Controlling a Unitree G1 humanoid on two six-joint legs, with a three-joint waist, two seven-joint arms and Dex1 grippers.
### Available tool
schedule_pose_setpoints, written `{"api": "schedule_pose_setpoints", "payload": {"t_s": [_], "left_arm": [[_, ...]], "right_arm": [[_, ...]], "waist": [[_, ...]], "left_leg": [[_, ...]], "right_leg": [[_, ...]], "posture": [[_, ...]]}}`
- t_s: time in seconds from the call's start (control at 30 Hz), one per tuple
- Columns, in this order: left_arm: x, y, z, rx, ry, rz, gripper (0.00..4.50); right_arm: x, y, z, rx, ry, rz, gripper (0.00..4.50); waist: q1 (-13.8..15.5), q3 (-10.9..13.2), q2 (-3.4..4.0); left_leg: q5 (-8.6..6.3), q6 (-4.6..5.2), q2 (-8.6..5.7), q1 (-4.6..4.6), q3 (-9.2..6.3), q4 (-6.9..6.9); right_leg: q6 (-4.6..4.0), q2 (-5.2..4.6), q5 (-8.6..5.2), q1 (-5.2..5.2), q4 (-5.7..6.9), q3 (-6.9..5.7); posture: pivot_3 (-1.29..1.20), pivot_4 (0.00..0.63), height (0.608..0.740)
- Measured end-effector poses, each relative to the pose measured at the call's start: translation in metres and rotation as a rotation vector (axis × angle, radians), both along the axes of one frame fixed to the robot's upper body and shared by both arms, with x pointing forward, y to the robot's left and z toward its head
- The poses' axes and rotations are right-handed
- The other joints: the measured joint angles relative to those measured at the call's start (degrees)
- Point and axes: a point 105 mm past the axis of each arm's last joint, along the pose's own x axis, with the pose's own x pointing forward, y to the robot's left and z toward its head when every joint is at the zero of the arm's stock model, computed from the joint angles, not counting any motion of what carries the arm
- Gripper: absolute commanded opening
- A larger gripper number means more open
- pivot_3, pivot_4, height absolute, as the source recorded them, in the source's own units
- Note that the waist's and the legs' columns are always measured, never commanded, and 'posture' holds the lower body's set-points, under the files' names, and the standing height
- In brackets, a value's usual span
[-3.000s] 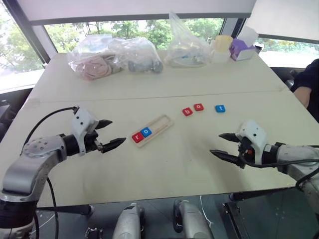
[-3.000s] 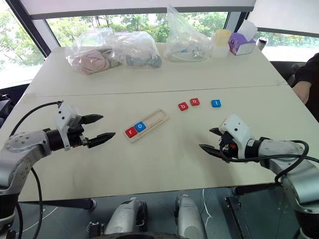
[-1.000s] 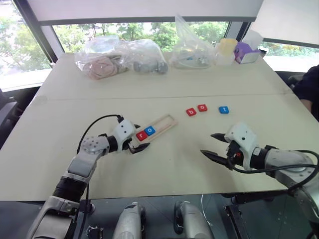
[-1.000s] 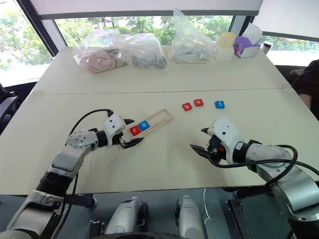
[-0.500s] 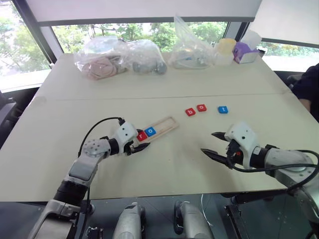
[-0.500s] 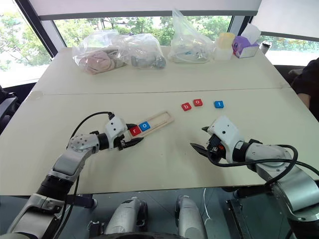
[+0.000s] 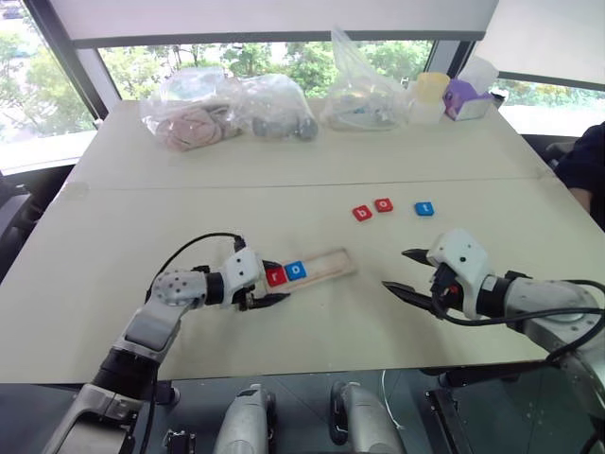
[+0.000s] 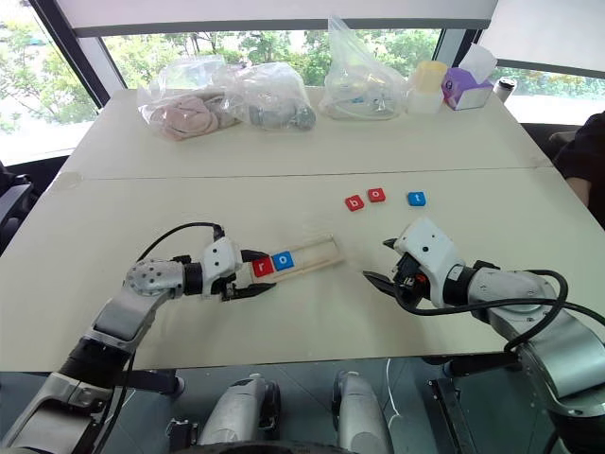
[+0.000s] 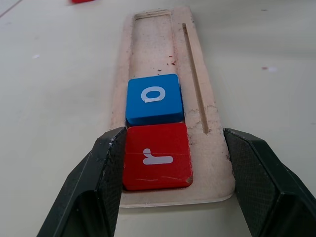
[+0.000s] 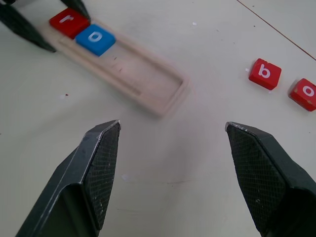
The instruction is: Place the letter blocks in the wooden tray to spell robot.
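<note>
Three letter blocks are yet to be placed: the red b (image 7: 361, 214), red o (image 7: 383, 204) and blue t (image 7: 424, 209) lie in a row on the far side of the table, right of centre. The wooden tray (image 7: 321, 266), holding r and o at its left end, lies with its long axis running left to right, its empty slots toward the right. The left gripper (image 7: 267, 295) is clamped on the tray's left end. The right gripper (image 7: 408, 271), jaws spread and empty, hovers just near of the loose blocks and is my pick to fetch b.
</note>
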Motion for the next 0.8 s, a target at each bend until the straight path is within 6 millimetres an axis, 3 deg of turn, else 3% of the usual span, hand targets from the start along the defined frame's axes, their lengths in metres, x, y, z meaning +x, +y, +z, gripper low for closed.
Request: {"api": "schedule_pose_setpoints", "payload": {"t_s": [0.3, 0.8], "left_arm": [[-0.014, -0.010, -0.003, 0.028, 0.012, -0.176, 2.51], [-0.010, -0.008, -0.005, 0.024, -0.019, -0.148, 2.51]], "right_arm": [[-0.003, -0.001, 0.001, -0.004, 0.008, -0.005, 3.50], [-0.001, 0.003, 0.003, -0.006, 0.002, 0.017, 3.50]], "waist": [[0.0, 0.0, 0.00], [0.0, 0.0, 0.03]], "left_leg": [[0.00, 0.00, 0.00, -0.03, -0.02, 0.00], [0.00, 0.00, 0.02, 0.03, -0.01, 0.03]], "right_leg": [[0.00, 0.01, 0.00, -0.03, 0.00, -0.01], [0.02, 0.00, -0.01, 0.04, -0.02, -0.01]], "posture": [[0.00, 0.150, 0.740], [0.00, 0.150, 0.740]]}}
